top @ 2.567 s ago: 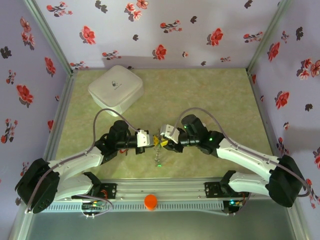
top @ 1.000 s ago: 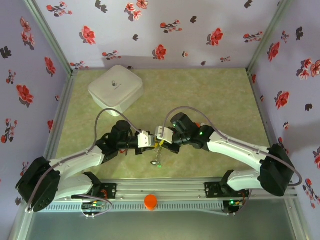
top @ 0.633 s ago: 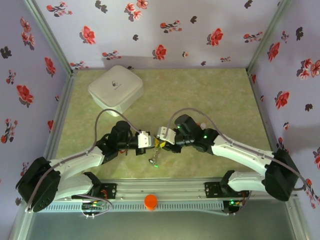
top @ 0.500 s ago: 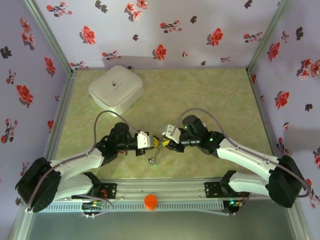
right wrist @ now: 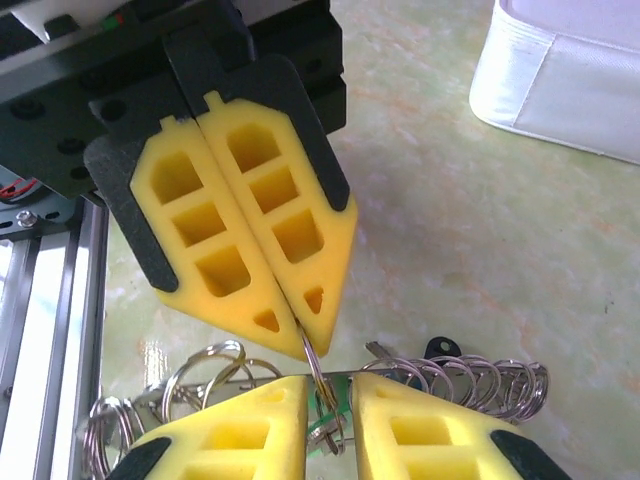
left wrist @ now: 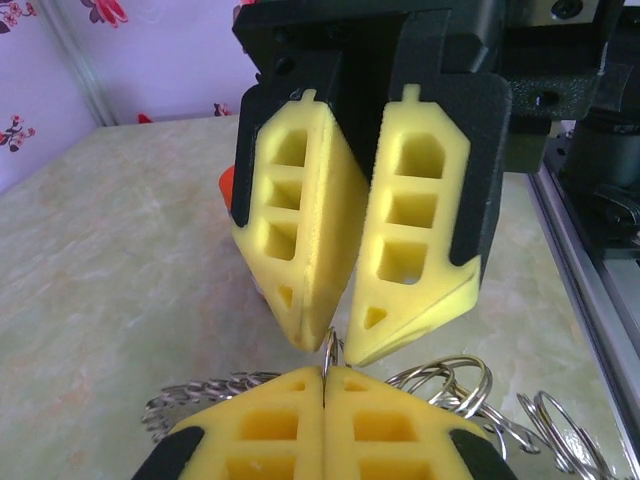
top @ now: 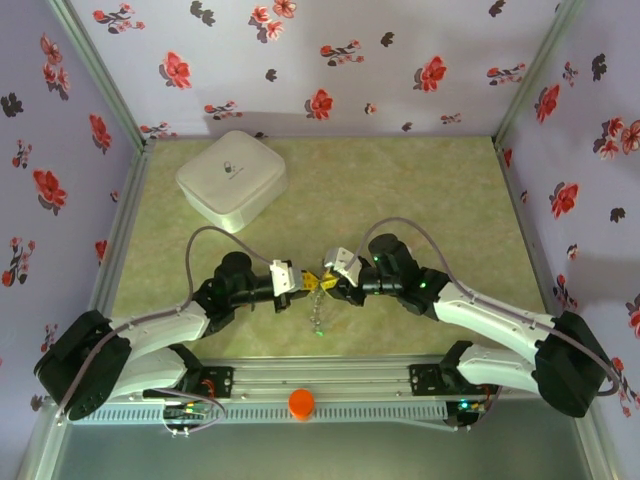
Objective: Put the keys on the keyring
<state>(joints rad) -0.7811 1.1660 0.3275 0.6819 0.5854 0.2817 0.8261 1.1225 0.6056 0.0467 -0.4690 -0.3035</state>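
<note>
On the far left of the green marbled desk (top: 420, 200) sits a white box (top: 232, 178), well apart from the work. Near the middle of the desk the two arms meet tip to tip.

The left gripper (left wrist: 325, 385) is clenched on a thin grey wire loop, which I take for the keyring (right wrist: 313, 362) seen edge-on. The loop runs from those tips straight into the right gripper (right wrist: 328, 400). That gripper's fingers stand a little apart, with the wire in the gap, and I cannot tell whether they press on it.

The keys (top: 319, 315) dangle in a short string just below the meeting point. A cluster of small split rings (right wrist: 470, 380) and a black tag (right wrist: 437, 348) lie just beside the right gripper.

The threading looks to be in hand and not finished. How many keys already sit on the keyring is hidden.
</note>
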